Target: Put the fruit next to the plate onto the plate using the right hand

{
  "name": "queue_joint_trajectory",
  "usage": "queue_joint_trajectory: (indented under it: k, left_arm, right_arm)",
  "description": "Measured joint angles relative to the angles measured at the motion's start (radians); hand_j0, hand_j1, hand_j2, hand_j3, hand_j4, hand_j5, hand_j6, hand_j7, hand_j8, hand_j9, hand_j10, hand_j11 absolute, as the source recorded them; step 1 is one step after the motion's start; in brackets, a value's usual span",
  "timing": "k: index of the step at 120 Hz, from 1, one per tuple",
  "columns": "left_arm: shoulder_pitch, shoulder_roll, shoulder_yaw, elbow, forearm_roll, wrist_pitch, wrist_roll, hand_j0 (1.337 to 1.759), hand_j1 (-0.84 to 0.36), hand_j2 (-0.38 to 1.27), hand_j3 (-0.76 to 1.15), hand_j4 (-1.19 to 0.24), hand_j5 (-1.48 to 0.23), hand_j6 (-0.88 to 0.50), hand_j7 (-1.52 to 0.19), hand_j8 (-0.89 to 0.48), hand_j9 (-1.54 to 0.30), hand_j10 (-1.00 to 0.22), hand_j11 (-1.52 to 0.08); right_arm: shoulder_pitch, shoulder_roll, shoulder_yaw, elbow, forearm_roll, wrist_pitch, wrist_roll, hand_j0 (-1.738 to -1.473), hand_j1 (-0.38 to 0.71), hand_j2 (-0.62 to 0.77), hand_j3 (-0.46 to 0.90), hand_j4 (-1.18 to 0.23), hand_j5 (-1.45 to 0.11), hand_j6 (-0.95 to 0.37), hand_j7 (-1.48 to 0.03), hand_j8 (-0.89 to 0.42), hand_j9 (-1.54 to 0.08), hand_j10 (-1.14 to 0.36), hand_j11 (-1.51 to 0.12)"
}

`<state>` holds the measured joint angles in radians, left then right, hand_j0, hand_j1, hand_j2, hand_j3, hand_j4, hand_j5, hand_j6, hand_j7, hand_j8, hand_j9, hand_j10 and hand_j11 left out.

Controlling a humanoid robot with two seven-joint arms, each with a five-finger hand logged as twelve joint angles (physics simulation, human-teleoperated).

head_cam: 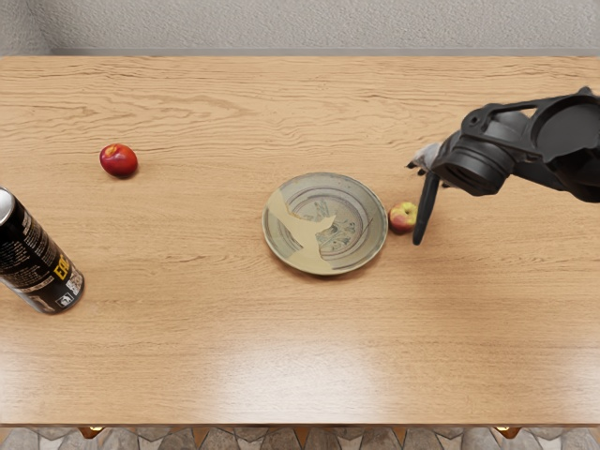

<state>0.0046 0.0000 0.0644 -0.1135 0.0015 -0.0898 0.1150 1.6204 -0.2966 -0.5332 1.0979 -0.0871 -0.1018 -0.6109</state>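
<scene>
Wooden table (281, 356), grey wall (281, 23), patterned floor (281, 441)

Small red-yellow fruit (402, 217) on the table just beside the right rim of the round plate (324, 223).

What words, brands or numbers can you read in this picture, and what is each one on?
Black can: gold lettering on its side, too blurred to read.
Same can, white patch near its base: print too small to read.
Plate, fruit beside it, red fruit farther left: no text.
</scene>
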Motion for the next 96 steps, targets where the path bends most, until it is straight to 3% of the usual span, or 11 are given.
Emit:
queue_joint_trajectory:
  k: [20,38,50,82,96]
  left_arm:
    - [0.000,0.000,0.000,0.000,0.000,0.000,0.000,1.658,0.34,0.00,0.00,-0.01,-0.01,-0.01,-0.01,-0.01,-0.01,-0.01,-0.01]
    - [0.000,0.000,0.000,0.000,0.000,0.000,0.000,1.658,0.34,0.00,0.00,-0.01,-0.02,-0.01,-0.01,-0.01,-0.01,-0.01,-0.01]
    - [0.000,0.000,0.000,0.000,0.000,0.000,0.000,1.658,0.34,0.00,0.00,-0.01,-0.01,-0.01,-0.01,-0.01,-0.01,-0.01,-0.01]
    - [0.000,0.000,0.000,0.000,0.000,0.000,0.000,1.658,0.34,0.00,0.00,-0.01,-0.01,-0.01,-0.01,-0.01,-0.01,-0.01,-0.01]
    - [0.000,0.000,0.000,0.000,0.000,0.000,0.000,1.658,0.34,0.00,0.00,-0.01,-0.01,-0.01,-0.01,-0.01,-0.01,-0.01,-0.01]
  right_arm:
    - [-0.006,-0.007,0.028,0.011,-0.025,-0.031,0.000,-1.658,-0.35,0.00,0.00,0.00,0.00,0.00,0.00,0.00,0.00,0.00,0.00]
    - [-0.035,-0.106,0.125,0.179,-0.130,-0.135,0.000,-1.658,-0.35,0.00,0.00,0.00,0.00,0.00,0.00,0.00,0.00,0.00,0.00]
    - [-0.078,-0.130,0.152,0.236,-0.219,-0.228,0.000,-1.658,-0.35,0.00,0.00,0.00,0.00,0.00,0.00,0.00,0.00,0.00,0.00]
    - [-0.155,-0.105,0.167,0.267,-0.326,-0.305,0.000,-1.658,-0.33,0.00,0.00,-0.01,-0.02,-0.01,-0.02,-0.01,-0.02,-0.01,-0.02]
    - [-0.163,-0.102,0.168,0.265,-0.334,-0.312,0.000,-1.658,-0.24,-0.02,0.00,-0.09,-0.12,-0.10,-0.12,-0.10,-0.12,-0.09,-0.12]
